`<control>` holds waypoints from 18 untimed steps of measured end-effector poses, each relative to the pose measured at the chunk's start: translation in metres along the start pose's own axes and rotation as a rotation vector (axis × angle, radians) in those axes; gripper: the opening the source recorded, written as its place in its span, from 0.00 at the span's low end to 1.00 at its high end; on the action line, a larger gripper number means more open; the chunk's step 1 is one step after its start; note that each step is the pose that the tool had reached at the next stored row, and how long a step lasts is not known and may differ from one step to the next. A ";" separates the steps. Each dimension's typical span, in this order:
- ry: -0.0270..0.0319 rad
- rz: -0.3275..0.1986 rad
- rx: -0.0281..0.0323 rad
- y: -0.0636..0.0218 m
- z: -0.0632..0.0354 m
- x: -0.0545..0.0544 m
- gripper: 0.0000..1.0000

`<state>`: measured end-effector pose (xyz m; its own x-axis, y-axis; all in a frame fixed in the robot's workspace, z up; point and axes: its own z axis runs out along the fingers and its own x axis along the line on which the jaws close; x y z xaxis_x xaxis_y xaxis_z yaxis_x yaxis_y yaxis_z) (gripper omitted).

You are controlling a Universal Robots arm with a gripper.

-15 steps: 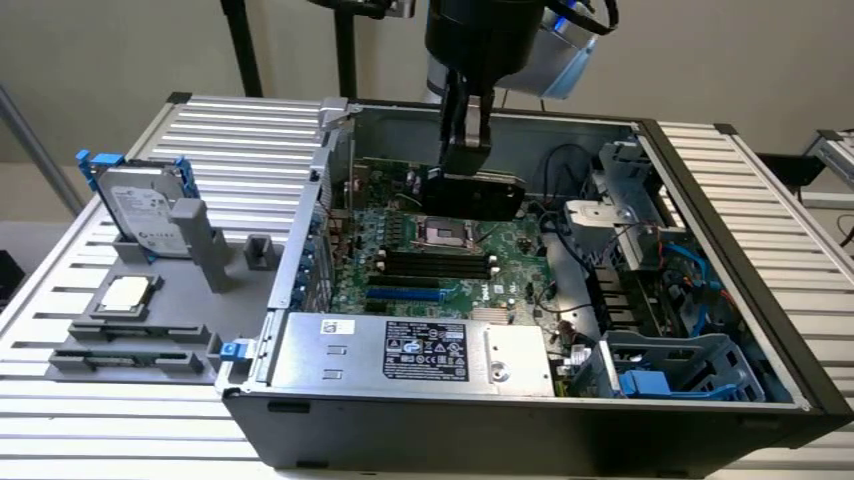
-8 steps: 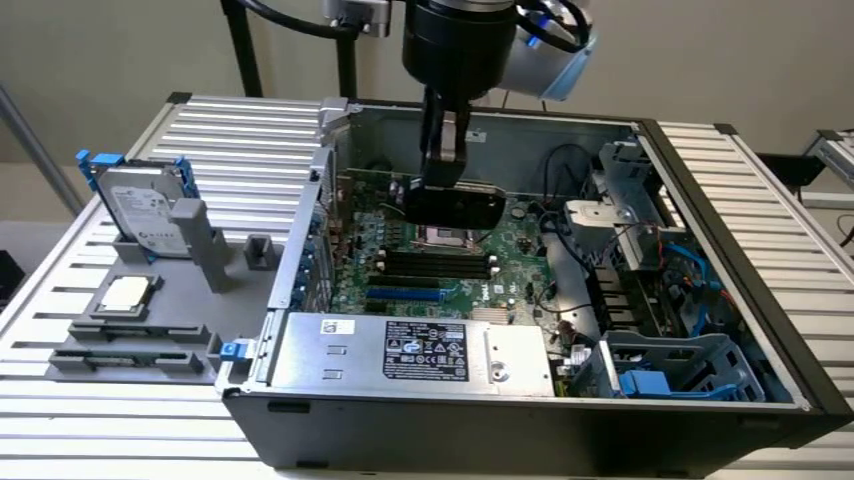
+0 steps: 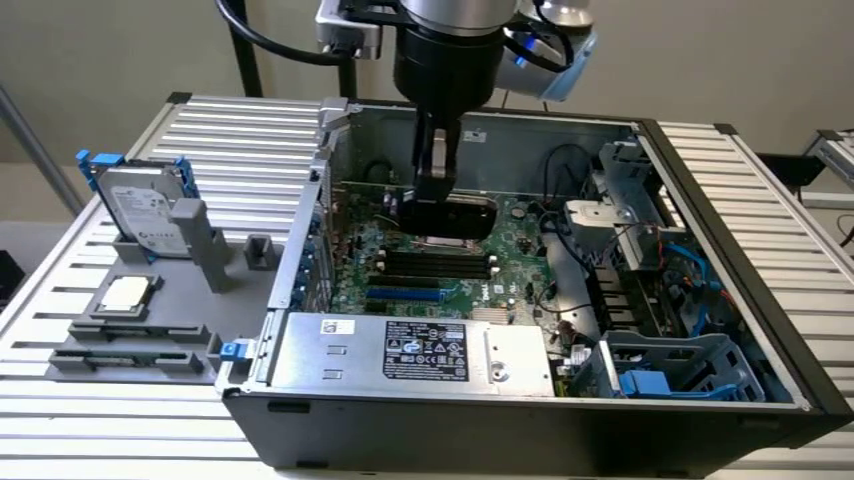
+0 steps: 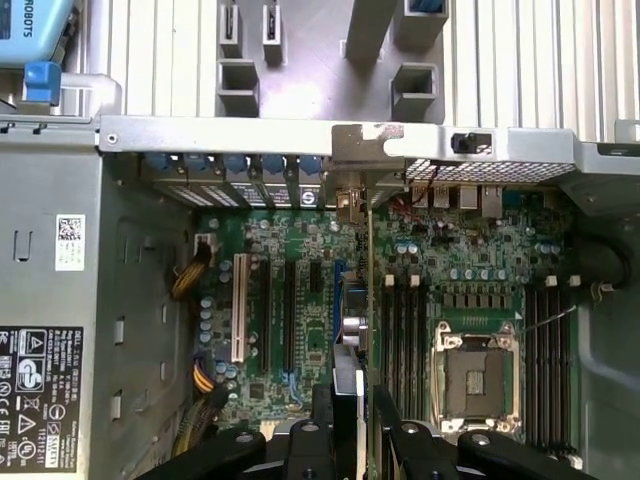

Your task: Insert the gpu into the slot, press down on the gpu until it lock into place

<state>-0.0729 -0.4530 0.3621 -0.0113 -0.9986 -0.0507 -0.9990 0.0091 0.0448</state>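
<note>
My gripper hangs inside the open computer case, shut on the gpu, whose black shroud shows just above the motherboard. In the wrist view the gpu appears edge-on as a thin upright card between my black fingers, with its silver end bracket toward the case's rear wall. The blue slot lies just beside the card's edge, parallel to it and uncovered. In the exterior view the slot sits nearer the camera than the held card, past the black memory slots.
A silver power supply fills the case's near side. A blue drive cage and cables sit at the exterior view's right. The CPU socket and a white slot flank the card. Outside the case stand a hard drive and a grey fixture.
</note>
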 end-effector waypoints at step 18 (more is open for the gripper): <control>-0.0045 -0.012 0.0083 0.0048 0.0329 0.002 0.26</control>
<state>-0.0792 -0.4531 0.3294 0.0006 -0.9984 -0.0557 -0.9994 -0.0026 0.0359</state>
